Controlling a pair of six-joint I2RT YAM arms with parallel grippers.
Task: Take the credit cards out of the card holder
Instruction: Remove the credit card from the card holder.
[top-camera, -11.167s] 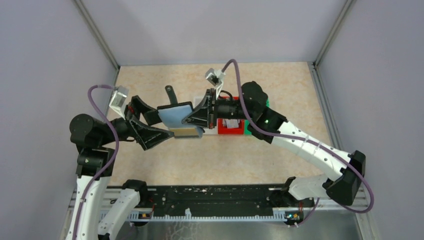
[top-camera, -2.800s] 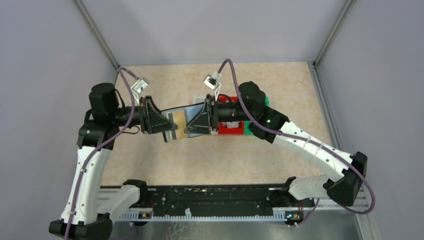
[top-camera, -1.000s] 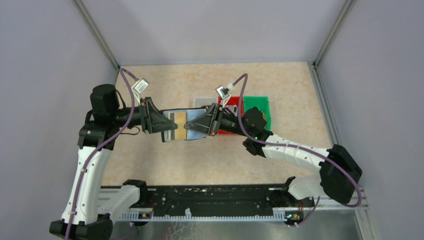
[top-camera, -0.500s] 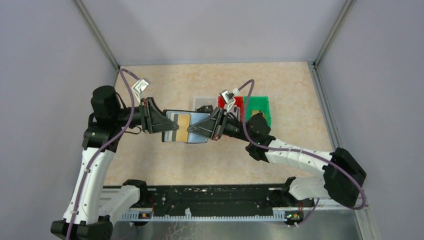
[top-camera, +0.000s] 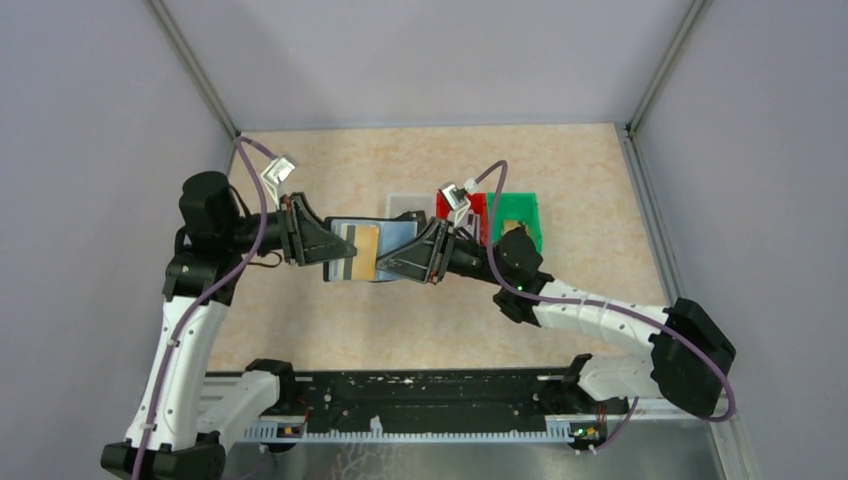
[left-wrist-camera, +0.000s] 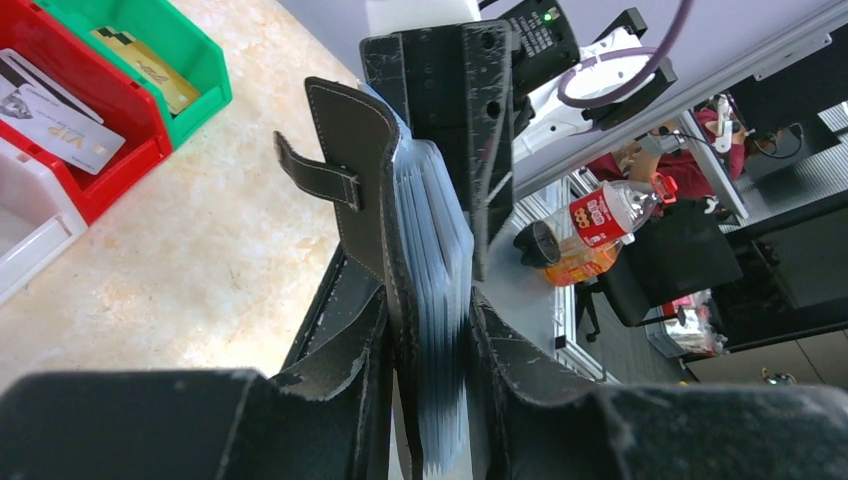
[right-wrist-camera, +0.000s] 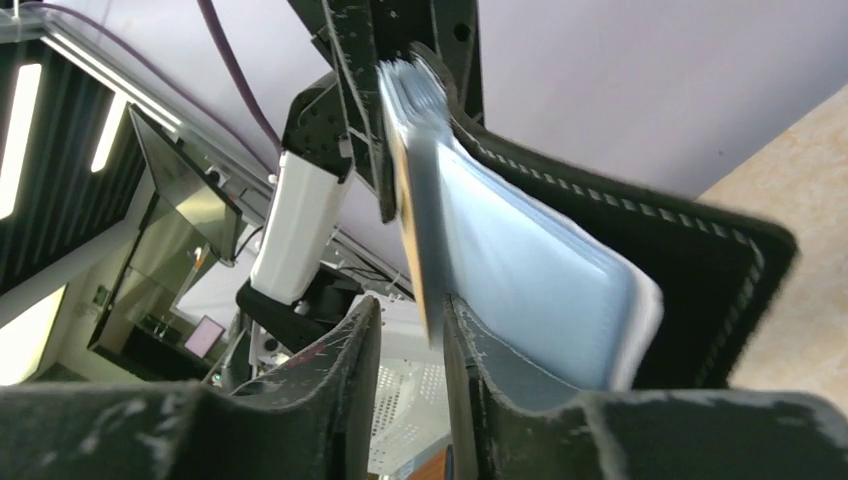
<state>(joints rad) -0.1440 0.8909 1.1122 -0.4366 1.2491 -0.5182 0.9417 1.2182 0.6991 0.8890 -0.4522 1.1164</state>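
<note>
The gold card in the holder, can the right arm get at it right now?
Probably yes. The left gripper holds the card holder up in the air with its slots facing the right gripper, whose jaws straddle the gold card at its edge; nothing stands between them.

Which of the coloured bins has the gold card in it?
The green bin, at the row's end, holds a gold card; the red bin beside it holds grey-white cards.

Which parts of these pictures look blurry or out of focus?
Top external: sharp and evenly lit. Left wrist: the card holder is crisp at its top, while the left tool near the lens is dark and soft. Right wrist: the gold card is smeared along its edge.
</note>
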